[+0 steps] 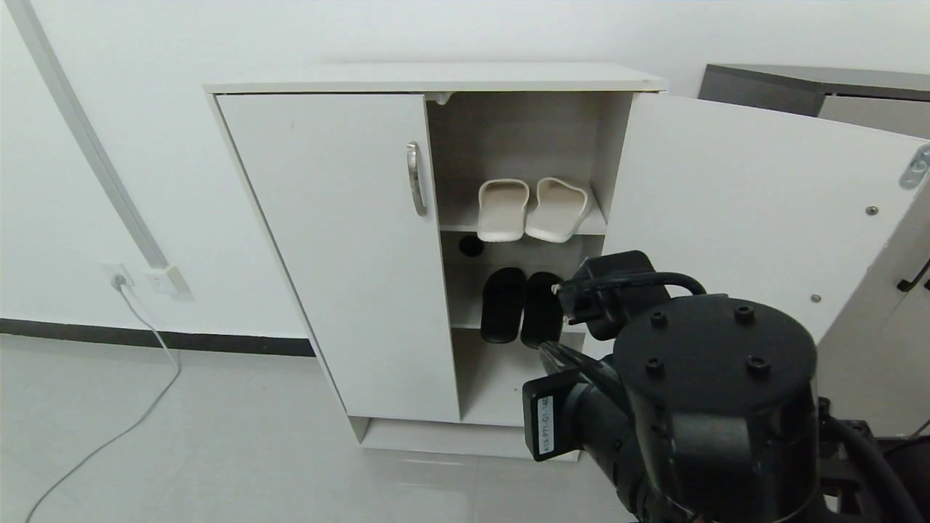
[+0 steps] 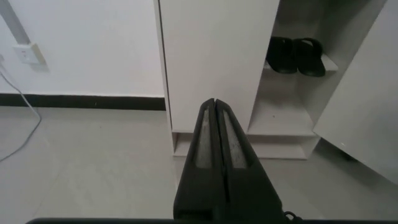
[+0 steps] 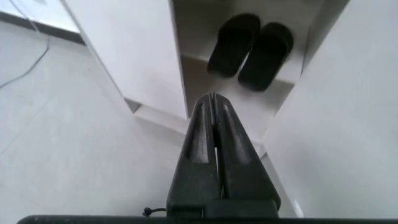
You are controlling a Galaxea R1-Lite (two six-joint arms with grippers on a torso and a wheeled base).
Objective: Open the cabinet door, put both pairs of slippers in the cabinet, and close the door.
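Cabinet: right door swung open, left door shut.
Beige slippers: side by side on the upper shelf.
Black slippers: side by side on the middle shelf.
Left claw: closed, empty, above the floor.
Right claw: closed, empty, before the open compartment.

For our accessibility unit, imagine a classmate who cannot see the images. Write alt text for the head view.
A white cabinet stands with its right door open and its left door shut. Inside, beige slippers sit on the upper shelf and black slippers on the shelf below. The robot's black right arm is in the lower right foreground.
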